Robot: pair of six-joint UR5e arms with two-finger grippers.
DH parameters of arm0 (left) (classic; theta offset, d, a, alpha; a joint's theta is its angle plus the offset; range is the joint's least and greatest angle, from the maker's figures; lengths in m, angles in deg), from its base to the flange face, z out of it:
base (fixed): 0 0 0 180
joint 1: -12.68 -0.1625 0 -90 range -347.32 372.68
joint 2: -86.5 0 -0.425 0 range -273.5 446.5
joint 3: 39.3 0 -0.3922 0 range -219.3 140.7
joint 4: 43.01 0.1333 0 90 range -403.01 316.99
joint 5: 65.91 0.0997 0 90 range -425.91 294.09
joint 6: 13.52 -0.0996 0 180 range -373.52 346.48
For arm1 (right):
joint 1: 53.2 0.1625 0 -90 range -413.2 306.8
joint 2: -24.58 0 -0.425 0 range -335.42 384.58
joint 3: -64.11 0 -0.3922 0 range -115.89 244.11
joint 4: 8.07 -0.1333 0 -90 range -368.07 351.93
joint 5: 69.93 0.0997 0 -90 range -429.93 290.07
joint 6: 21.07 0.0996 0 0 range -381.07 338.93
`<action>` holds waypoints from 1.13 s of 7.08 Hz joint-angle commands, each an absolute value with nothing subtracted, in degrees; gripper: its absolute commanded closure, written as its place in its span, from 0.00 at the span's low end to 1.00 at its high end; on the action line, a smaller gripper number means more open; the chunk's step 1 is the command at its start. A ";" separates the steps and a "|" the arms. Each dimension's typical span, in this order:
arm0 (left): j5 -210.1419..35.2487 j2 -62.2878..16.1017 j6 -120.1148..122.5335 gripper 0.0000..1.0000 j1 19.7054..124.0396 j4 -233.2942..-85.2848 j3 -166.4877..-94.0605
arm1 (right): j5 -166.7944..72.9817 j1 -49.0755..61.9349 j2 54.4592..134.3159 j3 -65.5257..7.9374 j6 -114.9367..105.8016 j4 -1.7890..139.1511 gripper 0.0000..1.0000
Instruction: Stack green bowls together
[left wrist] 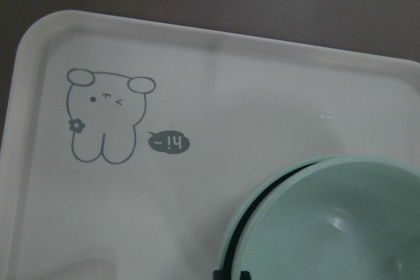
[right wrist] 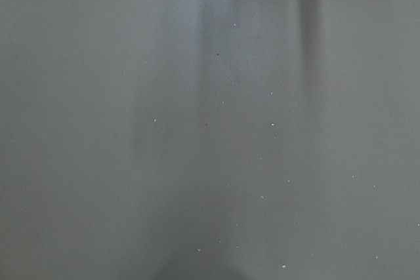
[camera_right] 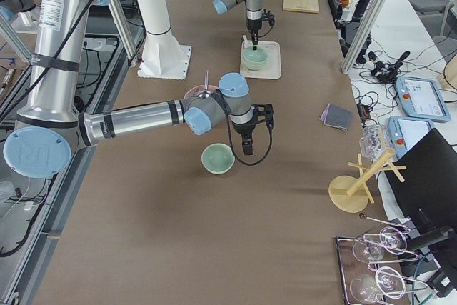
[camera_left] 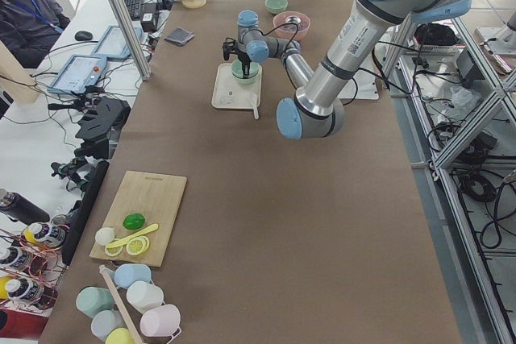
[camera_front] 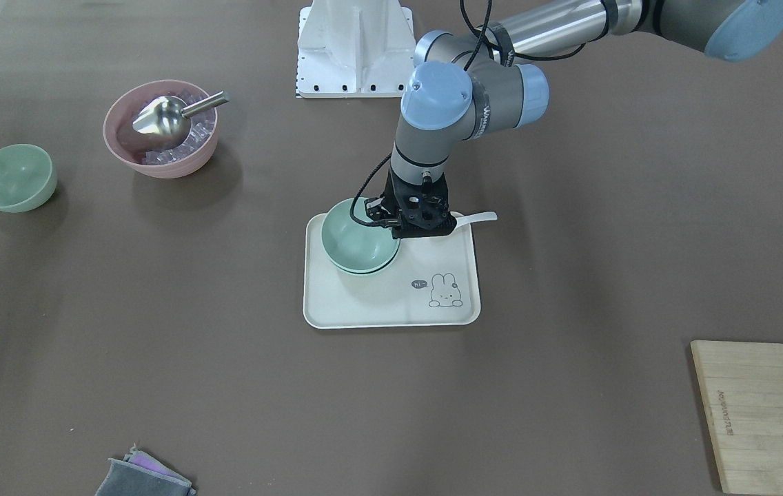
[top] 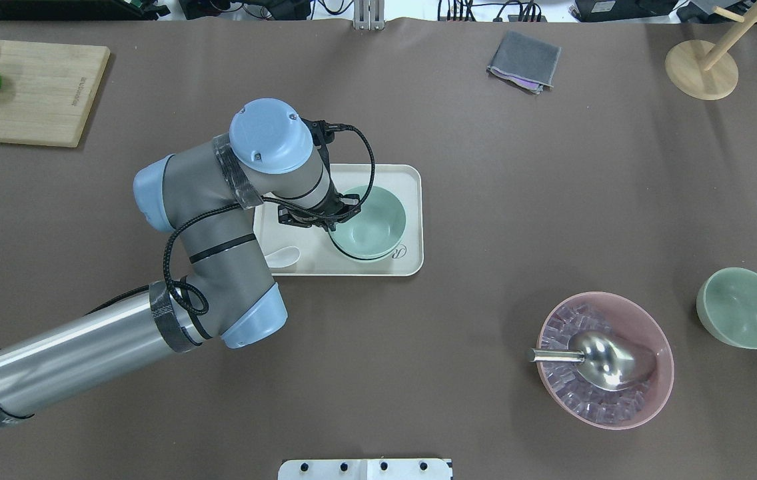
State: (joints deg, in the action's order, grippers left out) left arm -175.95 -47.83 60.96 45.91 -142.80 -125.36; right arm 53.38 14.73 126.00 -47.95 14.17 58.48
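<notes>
Here, the robot's left gripper (top: pixel 332 220) meets a nested pair (top: pixel 370 223) of green bowls on a cream tray (top: pixel 412 200) at mid-table, its fingers straddling the rim of the top bowl (left wrist: pixel 341 227) at that bowl's 9 o'clock in the overhead view. Whether the fingers are pinching the rim or have let go cannot be told. The wrist camera shows only their dark tips at the rim. It also shows a crescent of shadow between the two rims, so the top bowl may not be fully seated.

A rim grip suits the job: it leaves the bowl's hollow free and lets one bowl drop straight into another. The tray seems to serve as the collecting spot.

The left arm reaches in from 8 o'clock, elbow bent and wrist turned to point straight down over the tray. A white spoon (top: pixel 282 255) lies at the tray's 8 o'clock corner, partly under the arm.

The third green bowl (top: pixel 742 317) stands alone on the table (top: pixel 485 373), well away at the tray's 4 o'clock, just past a pink bowl (top: pixel 658 373) holding ice and a metal scoop (top: pixel 608 360). It has not yet joined the stack, so the task looks about two-thirds done.

The right gripper (camera_right: pixel 246 141) hangs beside that lone bowl, pointing down and touching nothing. Its fingers are spread.
</notes>
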 commanded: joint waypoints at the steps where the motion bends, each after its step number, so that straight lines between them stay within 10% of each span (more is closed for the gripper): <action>1: -175.95 -46.93 60.83 0.42 45.99 -145.56 -125.44 | 53.38 14.65 126.01 -47.95 14.18 58.47 0.00; 5: -175.78 -46.92 60.83 0.03 46.34 -145.84 -127.01 | 53.38 14.65 126.01 -47.95 14.18 58.55 0.00; 8: -178.22 -35.71 52.64 0.02 51.24 -140.09 -141.11 | 53.38 14.65 126.18 -47.95 14.18 58.56 0.00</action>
